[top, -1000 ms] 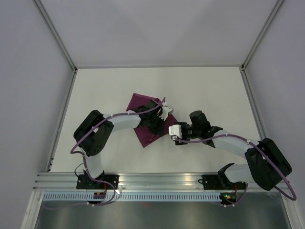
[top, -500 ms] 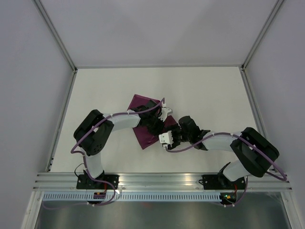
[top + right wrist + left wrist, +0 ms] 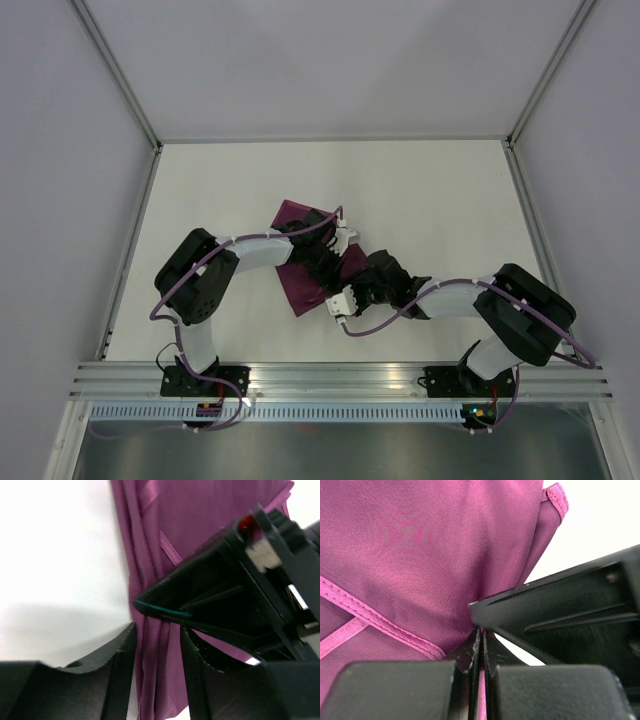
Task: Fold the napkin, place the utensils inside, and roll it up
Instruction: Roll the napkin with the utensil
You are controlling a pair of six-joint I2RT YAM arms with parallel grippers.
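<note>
The napkin (image 3: 300, 288) lies bunched and partly folded on the white table, mid-left. My left gripper (image 3: 326, 263) is shut on a fold of it; magenta cloth shows pinched between the pads in the left wrist view (image 3: 481, 645), with the napkin (image 3: 420, 555) spread beyond. My right gripper (image 3: 346, 284) is open, and its fingers (image 3: 157, 645) straddle a gathered edge of the napkin (image 3: 155, 680), right up against the left gripper (image 3: 235, 580). No utensils are in view.
The white table (image 3: 450, 190) is ringed by grey walls and a metal frame. An aluminium rail (image 3: 330, 375) runs along the near edge by the arm bases. Both arms cross low over the table's middle.
My right gripper has swung left and nearer, from beside the napkin to its lower right edge, next to the left gripper. The left gripper has kept its hold, barely moving.
</note>
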